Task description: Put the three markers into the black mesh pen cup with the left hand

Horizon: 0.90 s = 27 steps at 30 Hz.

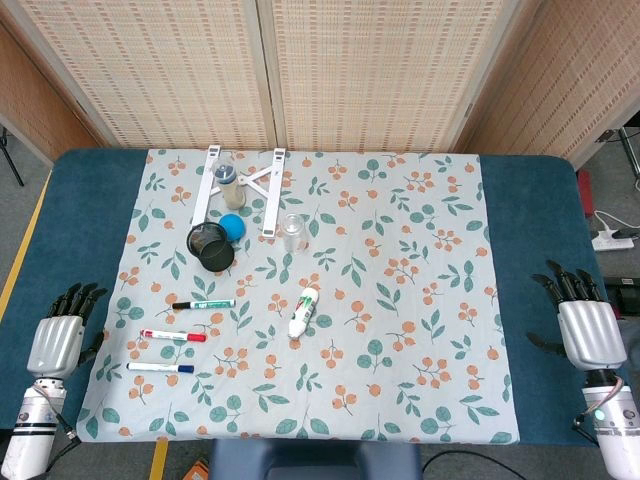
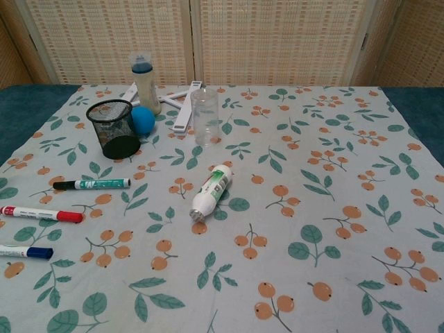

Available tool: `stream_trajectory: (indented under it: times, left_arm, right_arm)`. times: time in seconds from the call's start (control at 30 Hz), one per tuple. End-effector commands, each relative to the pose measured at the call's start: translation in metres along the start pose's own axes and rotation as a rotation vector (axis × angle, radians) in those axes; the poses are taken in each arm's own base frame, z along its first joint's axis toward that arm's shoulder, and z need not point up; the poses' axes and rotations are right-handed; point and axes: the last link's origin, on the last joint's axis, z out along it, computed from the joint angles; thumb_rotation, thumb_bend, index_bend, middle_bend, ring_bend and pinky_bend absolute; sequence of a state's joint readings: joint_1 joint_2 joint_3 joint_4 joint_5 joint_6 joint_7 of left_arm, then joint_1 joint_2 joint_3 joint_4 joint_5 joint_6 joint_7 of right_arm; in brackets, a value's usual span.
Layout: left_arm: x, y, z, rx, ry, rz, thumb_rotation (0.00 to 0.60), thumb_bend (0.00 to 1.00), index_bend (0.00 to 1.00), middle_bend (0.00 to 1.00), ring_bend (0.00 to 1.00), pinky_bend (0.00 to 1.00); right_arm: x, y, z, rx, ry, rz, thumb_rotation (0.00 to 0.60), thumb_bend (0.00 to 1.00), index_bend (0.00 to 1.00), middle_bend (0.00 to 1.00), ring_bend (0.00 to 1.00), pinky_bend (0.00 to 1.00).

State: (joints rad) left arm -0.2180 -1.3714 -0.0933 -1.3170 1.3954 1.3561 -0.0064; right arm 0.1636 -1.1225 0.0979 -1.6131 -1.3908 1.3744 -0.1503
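A thin cloth [image 1: 400, 300] printed with green leaves and orange berries is spread over a blue, carpet-like table top [image 1: 540, 240]. Near its far left part a black mesh pen cup [image 2: 114, 127] is stood upright, a round tapering cylinder of fine wire mesh with its mouth open upward. Just beside it a smooth blue ball [image 2: 142, 119] is seen, with a bottle with a blue collar [image 2: 146, 82] and a white frame of flat bars [image 2: 182, 104] behind. A clear plastic cup [image 2: 205, 115] is placed to the right.

Three slim white-barrelled markers are laid roughly parallel on the cloth, in front of the cup and apart from it: a green-labelled marker with a black cap [image 2: 91, 184], a red marker [image 2: 40, 214] and a blue marker [image 2: 26, 252]. A white tube with green print [image 2: 211, 189] is laid nearer the centre.

The left hand [image 1: 62, 335] hovers at the table's left edge, fingers extended, nothing held. The right hand [image 1: 585, 325] is likewise empty, fingers spread, at the right edge.
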Motion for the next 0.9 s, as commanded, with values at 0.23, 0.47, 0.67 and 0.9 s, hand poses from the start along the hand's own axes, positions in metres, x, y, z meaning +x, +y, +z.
stream_trajectory:
  times: [0.23,0.47,0.67,0.9]
  left_arm:
    - [0.002,0.002,-0.001,-0.010,0.008,0.002,0.600,0.33,0.19,0.09,0.05,0.14]
    - [0.001,0.002,-0.001,-0.011,0.002,0.003,0.600,0.33,0.19,0.09,0.05,0.14]
    - [-0.001,0.005,-0.002,-0.011,-0.002,0.002,0.600,0.33,0.19,0.09,0.05,0.14]
    - [-0.013,0.050,-0.024,-0.017,-0.015,-0.097,0.600,0.33,0.19,0.16,0.07,0.14]
  right_arm:
    - [-0.001,-0.001,0.000,0.003,-0.008,-0.004,0.600,0.02,0.22,0.06,0.14,0.09]
    - [0.001,0.000,0.000,-0.007,0.003,-0.005,0.600,0.02,0.22,0.06,0.14,0.09]
    - [0.001,0.001,0.000,-0.008,0.000,0.001,0.600,0.03,0.22,0.06,0.14,0.09]
    - [0.002,0.002,0.002,-0.008,-0.005,0.009,0.600,0.02,0.22,0.06,0.14,0.09]
